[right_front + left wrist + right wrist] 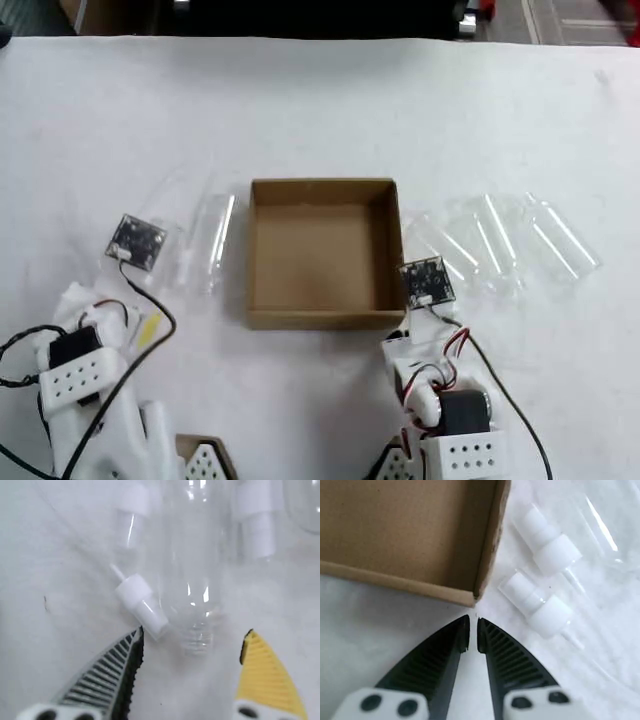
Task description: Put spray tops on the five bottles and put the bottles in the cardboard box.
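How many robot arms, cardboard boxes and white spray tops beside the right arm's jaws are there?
Robot arms: 2, the left arm and the right arm
Boxes: 1, the cardboard box
Spray tops beside those jaws: 2, the nearer spray top and the farther spray top
Total: 5

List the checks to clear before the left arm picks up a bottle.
1. Left tool open: ok, jaws wide apart.
2. Clear plastic bottle lined up: ok, its threaded neck lies between the jaws.
3. Bottle capped: not ok, threads bare.
4. White plastic spray top at hand: ok, lying beside the neck.
5. Brown cardboard box ready: ok, open, nothing inside.
6. Right tool free: ok, shut on nothing, at the box corner.
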Robot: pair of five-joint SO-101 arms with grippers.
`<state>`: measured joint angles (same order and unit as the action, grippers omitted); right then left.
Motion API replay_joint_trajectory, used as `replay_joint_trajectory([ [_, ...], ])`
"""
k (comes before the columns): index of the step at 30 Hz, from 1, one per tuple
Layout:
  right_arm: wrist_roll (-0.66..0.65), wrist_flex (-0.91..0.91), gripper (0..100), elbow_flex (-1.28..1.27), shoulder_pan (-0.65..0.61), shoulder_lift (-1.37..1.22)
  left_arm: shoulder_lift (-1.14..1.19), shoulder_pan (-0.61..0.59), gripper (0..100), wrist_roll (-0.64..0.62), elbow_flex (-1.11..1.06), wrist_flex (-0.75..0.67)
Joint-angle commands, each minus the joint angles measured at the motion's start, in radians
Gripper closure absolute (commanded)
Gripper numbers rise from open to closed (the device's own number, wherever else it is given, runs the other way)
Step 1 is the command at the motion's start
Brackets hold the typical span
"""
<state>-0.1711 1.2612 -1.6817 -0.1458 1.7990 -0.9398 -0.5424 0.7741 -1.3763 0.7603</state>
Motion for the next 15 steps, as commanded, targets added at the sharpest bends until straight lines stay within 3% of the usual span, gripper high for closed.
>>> replay_joint_trajectory([
  [1,0.003,0.005,98.1,-0.009,-0.008,0.001,0.012,0.005,71,0.011,0.006,0.017],
  [15,0.003,0.005,98.1,-0.009,-0.008,0.001,0.012,0.005,73,-0.054,0.006,0.018],
])
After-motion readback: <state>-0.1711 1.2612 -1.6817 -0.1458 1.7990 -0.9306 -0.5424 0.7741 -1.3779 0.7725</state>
